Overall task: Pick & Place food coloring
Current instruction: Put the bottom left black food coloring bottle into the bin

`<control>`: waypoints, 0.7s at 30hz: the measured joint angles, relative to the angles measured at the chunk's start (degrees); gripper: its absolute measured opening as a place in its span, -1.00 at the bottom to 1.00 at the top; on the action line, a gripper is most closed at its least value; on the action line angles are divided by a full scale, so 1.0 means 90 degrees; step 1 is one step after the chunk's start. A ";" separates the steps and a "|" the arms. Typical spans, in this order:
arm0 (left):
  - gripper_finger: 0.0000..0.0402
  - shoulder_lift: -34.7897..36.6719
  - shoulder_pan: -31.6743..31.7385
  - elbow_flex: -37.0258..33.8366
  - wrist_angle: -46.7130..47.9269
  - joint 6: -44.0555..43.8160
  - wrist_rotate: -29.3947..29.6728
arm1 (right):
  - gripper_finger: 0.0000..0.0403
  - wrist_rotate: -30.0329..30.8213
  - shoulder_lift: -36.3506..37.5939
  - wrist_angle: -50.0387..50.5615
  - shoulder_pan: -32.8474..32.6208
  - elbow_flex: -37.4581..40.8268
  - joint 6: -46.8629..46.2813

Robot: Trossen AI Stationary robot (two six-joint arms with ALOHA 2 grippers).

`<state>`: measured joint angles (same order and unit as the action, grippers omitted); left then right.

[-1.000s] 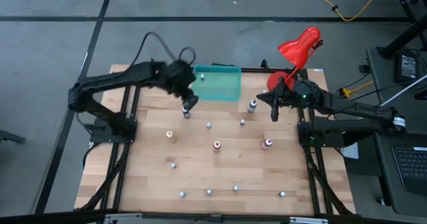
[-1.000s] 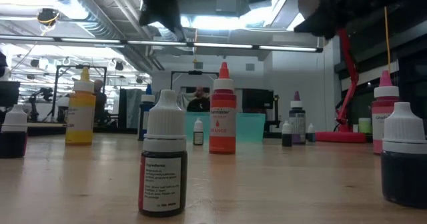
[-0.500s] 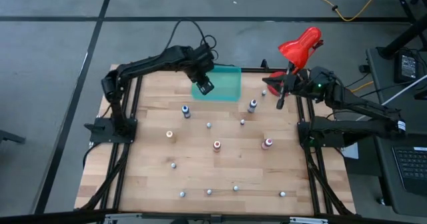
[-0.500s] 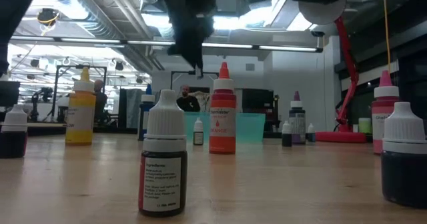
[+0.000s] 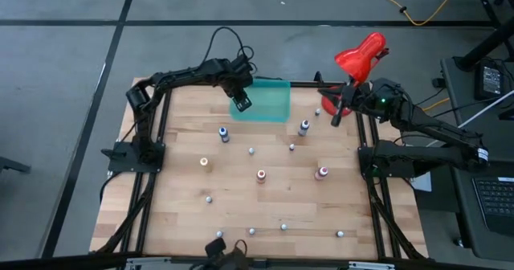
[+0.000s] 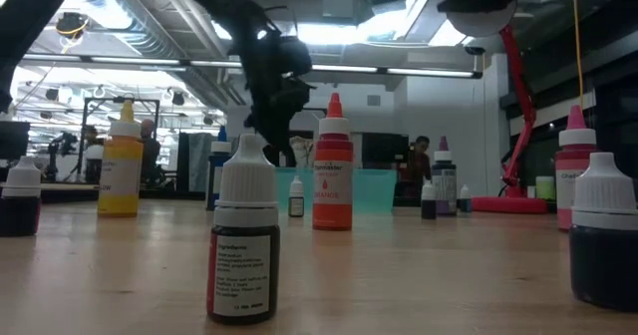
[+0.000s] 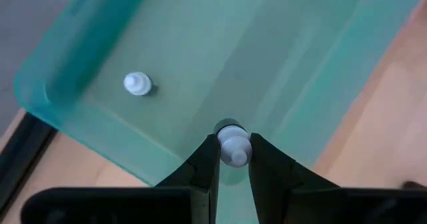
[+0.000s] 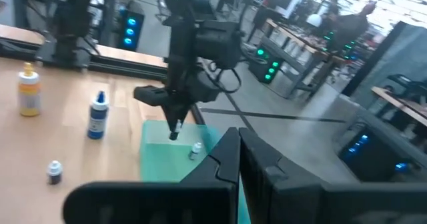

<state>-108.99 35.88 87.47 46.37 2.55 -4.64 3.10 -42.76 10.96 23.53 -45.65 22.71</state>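
Observation:
My left gripper [image 5: 243, 103] hangs over the teal tray [image 5: 273, 109] at the table's far edge, shut on a tiny white-capped bottle [image 7: 233, 147]. A second tiny bottle [image 7: 138, 84] lies on the tray floor. The taller food coloring bottles stand upright on the wood: blue [image 5: 223, 133], yellow-orange [image 5: 205, 163], red [image 5: 261, 174], pink [image 5: 322, 172] and purple [image 5: 303, 127]. Several small pale ones are scattered toward the near edge. My right gripper [image 5: 336, 117] is shut and empty, raised at the far right beside the red lamp. My left gripper pinches the tiny bottle by its ribbed white cap [image 7: 233, 139] between its two fingertips. The fingers come from above, pointing down into the tray. The bottle is upright, cap up; whether its base touches the tray floor, I cannot tell.
The red desk lamp [image 5: 360, 57] stands at the far right corner, close to my right gripper. Black frame rails run along the table's left and right edges. A dark shape [image 5: 229, 254] shows at the near edge. Open wood lies between the bottles.
My left gripper has gone from above the blue bottle toward the table's far edge and now stands over the teal tray, lower than half a second ago. My right gripper has drawn back toward the far right, near the lamp.

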 joint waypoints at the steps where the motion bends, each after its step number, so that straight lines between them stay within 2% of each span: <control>1: -0.73 0.0004 0.0035 -0.0086 -0.0158 0.0050 0.0002 | -0.94 0.0076 0.0000 0.0000 0.0000 0.0000 0.0008; 5: -0.73 0.0001 0.0124 -0.0317 -0.0343 0.0096 -0.0005 | -0.94 0.0360 -0.0002 -0.0036 0.0000 0.0002 0.0013; 14: -0.73 -0.0492 0.0094 -0.0326 -0.0650 0.0147 -0.0002 | -0.94 0.0372 -0.0005 -0.0080 0.0000 0.0007 0.0015; 21: -0.73 -0.0715 0.0089 -0.0331 -0.0706 0.0230 0.0352 | -0.94 0.0376 -0.0005 -0.0083 0.0000 0.0007 0.0001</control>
<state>-115.43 36.69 84.49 40.01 4.61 -1.48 6.48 -42.81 10.22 23.53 -45.58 22.72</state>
